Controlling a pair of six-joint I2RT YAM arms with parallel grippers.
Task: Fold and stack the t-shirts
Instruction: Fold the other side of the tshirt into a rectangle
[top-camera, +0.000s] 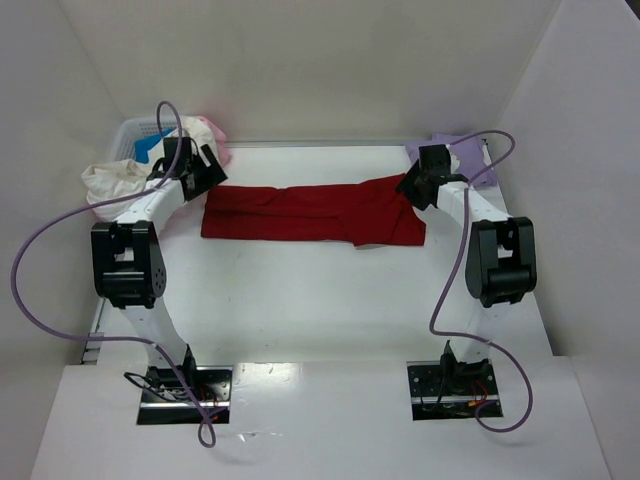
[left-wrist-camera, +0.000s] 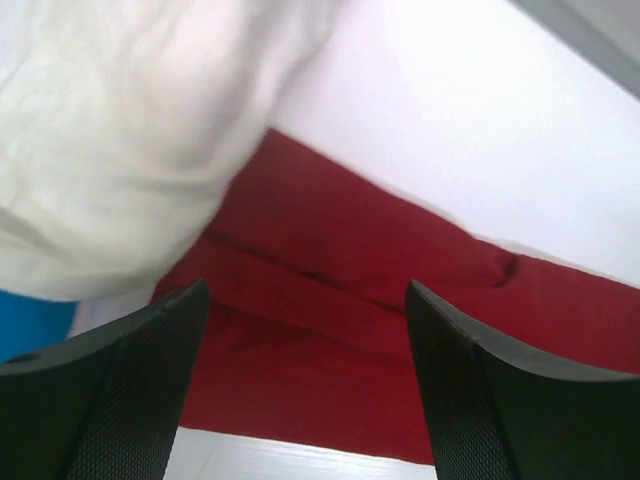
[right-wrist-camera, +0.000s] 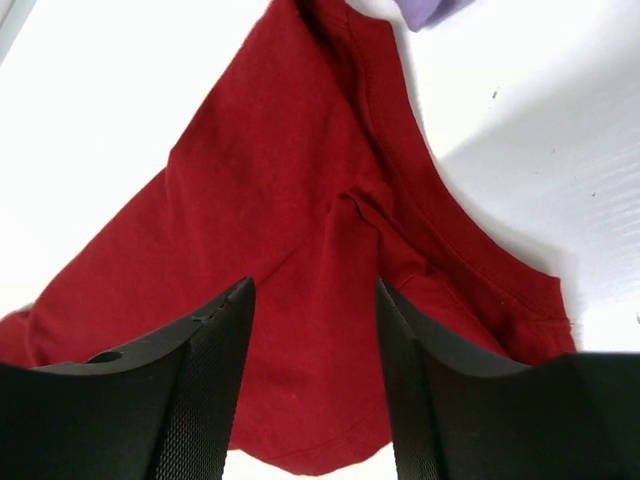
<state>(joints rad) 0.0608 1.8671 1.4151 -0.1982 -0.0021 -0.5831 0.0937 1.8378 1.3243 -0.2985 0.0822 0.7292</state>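
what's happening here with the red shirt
A shirt-folding job, partway through. The dark red t-shirt lies flat in a long strip, the left gripper over its left end and the right gripper over its right end, both open and holding nothing. A lavender t-shirt sits in the far right corner.

Dark red t-shirt (top-camera: 310, 213) lies folded in a long band — lavender t-shirt (top-camera: 478, 157) far-right corner.
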